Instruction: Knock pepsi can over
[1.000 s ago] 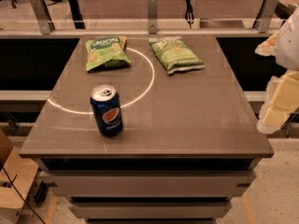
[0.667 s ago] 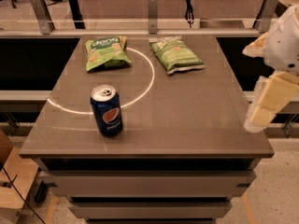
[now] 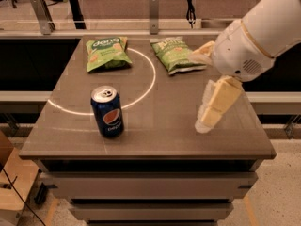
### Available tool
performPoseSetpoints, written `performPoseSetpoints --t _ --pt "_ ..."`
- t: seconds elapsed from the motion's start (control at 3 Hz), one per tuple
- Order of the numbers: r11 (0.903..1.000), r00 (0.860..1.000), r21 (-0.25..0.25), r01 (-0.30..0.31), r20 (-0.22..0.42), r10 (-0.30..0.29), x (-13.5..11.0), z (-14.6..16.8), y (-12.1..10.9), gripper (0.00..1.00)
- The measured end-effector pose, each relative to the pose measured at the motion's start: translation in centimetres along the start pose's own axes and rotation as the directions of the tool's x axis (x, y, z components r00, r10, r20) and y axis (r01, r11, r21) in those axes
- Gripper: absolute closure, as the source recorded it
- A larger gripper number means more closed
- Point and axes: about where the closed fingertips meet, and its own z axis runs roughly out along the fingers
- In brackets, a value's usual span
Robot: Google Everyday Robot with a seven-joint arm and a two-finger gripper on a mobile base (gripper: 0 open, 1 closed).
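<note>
Although the gripper (image 3: 212, 108) was held low over the right part of the table (image 3: 160, 147), no contact with the pepsi can (image 3: 107, 112) was shown. The can was seen upright at the near left of the tabletop, well apart from the gripper, with bare surface between them. The gripper was open, and nothing was seen to be carried in it. A left chip bag (image 3: 107, 54) and a right chip bag (image 3: 176, 55) were laid at the far side. The task was therefore judged not yet done: an approach leftward and a push against the can's wall were judged to be left.
</note>
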Motion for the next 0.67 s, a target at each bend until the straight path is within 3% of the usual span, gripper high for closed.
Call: performPoseSetpoints --t 0.33,0.67 --pt "0.9980 0.989 -0.063 0.003 0.146 0.006 -3.86 2.80 0.09 0.00" --pt "0.9975 0.986 -0.071 0.003 0.168 0.009 -4.57 2.87 0.25 0.00"
